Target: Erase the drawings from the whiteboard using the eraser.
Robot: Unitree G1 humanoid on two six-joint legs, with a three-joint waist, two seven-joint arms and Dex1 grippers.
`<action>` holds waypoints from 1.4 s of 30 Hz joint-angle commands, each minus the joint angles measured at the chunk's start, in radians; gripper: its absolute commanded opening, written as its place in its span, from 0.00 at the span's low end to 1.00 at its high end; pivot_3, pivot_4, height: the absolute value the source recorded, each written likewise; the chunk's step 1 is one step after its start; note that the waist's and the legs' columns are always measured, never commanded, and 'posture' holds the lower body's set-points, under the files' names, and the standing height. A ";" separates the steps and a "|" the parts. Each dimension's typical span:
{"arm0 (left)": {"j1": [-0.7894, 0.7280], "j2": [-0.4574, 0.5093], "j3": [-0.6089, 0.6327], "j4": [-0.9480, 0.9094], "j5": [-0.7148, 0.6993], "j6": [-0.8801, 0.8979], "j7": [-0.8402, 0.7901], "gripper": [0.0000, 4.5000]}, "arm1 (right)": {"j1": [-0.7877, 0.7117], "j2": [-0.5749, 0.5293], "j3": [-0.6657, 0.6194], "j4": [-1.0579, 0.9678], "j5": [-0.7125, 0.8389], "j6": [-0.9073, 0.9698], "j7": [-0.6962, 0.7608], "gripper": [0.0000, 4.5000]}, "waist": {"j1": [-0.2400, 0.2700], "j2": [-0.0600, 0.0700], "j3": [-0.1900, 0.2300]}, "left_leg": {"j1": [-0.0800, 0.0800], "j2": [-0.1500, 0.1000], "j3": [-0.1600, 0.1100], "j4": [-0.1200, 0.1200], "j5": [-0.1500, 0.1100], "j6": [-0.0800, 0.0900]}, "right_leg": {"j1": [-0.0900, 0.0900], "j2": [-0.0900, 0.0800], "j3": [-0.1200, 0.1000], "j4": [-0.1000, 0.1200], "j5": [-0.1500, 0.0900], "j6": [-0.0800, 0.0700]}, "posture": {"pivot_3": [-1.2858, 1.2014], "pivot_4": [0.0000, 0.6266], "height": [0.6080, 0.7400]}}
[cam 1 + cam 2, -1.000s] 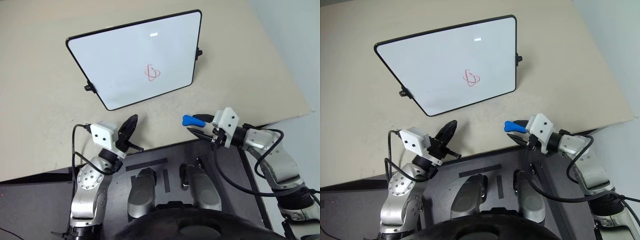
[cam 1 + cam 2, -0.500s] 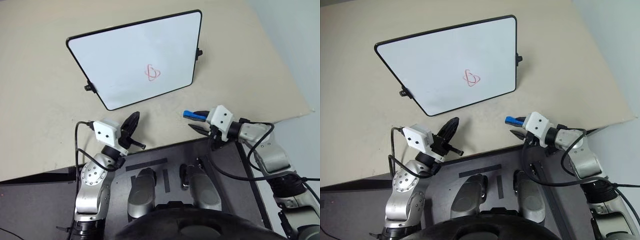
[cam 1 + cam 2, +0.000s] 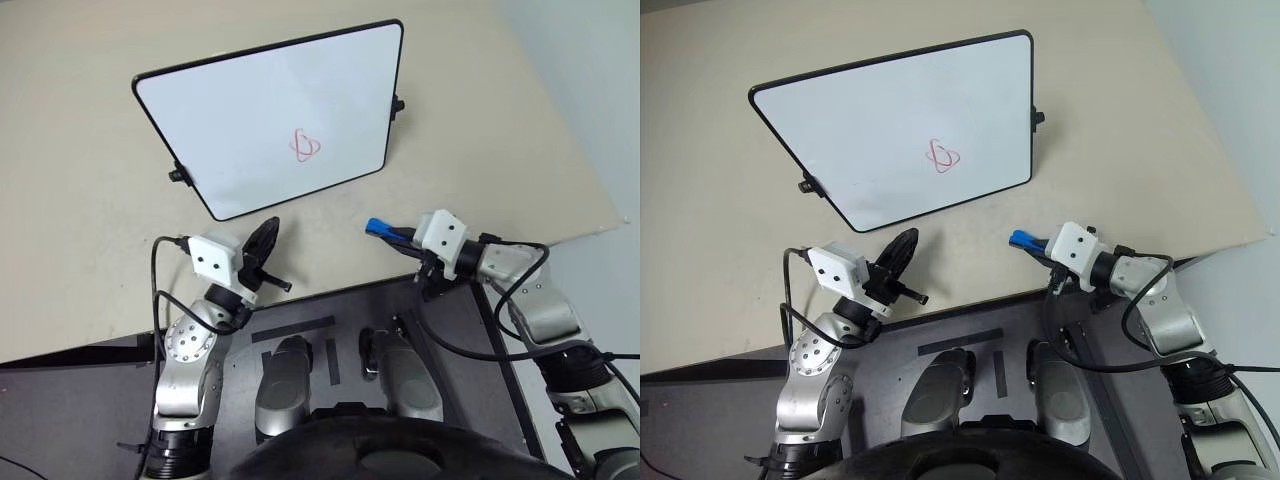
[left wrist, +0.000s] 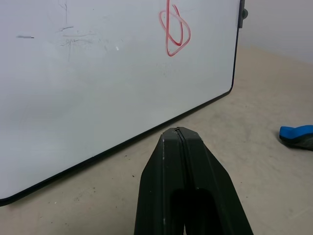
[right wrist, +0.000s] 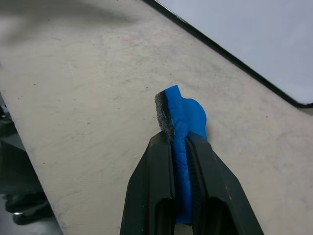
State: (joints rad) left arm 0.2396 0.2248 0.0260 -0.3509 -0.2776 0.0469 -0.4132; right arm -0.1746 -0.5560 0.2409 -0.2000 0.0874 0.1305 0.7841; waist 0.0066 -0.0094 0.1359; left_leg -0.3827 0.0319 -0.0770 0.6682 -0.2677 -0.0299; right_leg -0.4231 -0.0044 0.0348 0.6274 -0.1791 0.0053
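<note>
The whiteboard [image 3: 270, 115] stands tilted up on the beige table, black-framed, with the drawings [image 3: 306, 146], a small red looped scribble, right of its middle. My right gripper [image 3: 392, 234] hovers over the table near the board's lower right corner, shut on the blue eraser [image 3: 378, 228]; the eraser [image 5: 182, 123] pokes out past the fingertips, squeezed between both fingers. My left gripper [image 3: 266, 240] sits just below the board's near edge, shut with nothing in it, its fingers [image 4: 182, 161] pressed together and pointing at the board.
The beige table [image 3: 90, 230] ends at a near edge where a dark lower surface [image 3: 330, 320] begins. Small black knobs [image 3: 178, 176] stick out at the board's sides. The table's right edge [image 3: 600, 215] runs close beside my right arm.
The right gripper's fingers have closed tight on the eraser, which was loose between open jaws before, and the hand has moved slightly toward the board. The left gripper has barely shifted.
</note>
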 commanded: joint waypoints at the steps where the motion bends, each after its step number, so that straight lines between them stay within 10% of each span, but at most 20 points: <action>1: -0.017 0.004 0.000 -0.002 -0.005 -0.023 -0.013 0.00 | -0.101 0.044 -0.019 -0.020 -0.025 -0.122 -0.035 0.01 | -0.005 0.000 0.000 | 0.000 0.000 0.000 0.000 0.000 0.000 | -0.001 0.000 0.000 0.000 0.000 0.000 | 0.52 0.24 1.00; 22: -0.007 0.024 0.016 0.001 -0.020 -0.030 -0.034 0.00 | -0.790 0.234 0.201 1.109 -0.607 -1.059 -0.479 0.01 | -0.003 0.001 0.000 | -0.006 0.002 0.000 0.000 -0.001 -0.001 | -0.011 -0.003 -0.002 0.002 0.009 -0.008 | 0.52 0.24 1.00; 42: -0.042 0.028 0.015 0.076 -0.019 -0.074 -0.061 0.00 | -0.931 0.228 0.264 1.197 -0.871 -1.107 -0.942 0.01 | -0.010 0.004 0.002 | -0.010 0.003 0.000 -0.001 -0.001 -0.001 | -0.018 -0.002 -0.002 0.002 0.016 -0.012 | 0.52 0.24 1.00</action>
State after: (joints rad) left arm 0.2054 0.2521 0.0341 -0.2696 -0.2938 0.0025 -0.4604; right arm -1.0527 -0.3190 0.5335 1.0458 -0.7843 -0.9872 -0.0686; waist -0.0033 -0.0056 0.1380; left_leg -0.3925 0.0349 -0.0774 0.6676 -0.2688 -0.0309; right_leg -0.4413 -0.0064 0.0326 0.6293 -0.1625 -0.0071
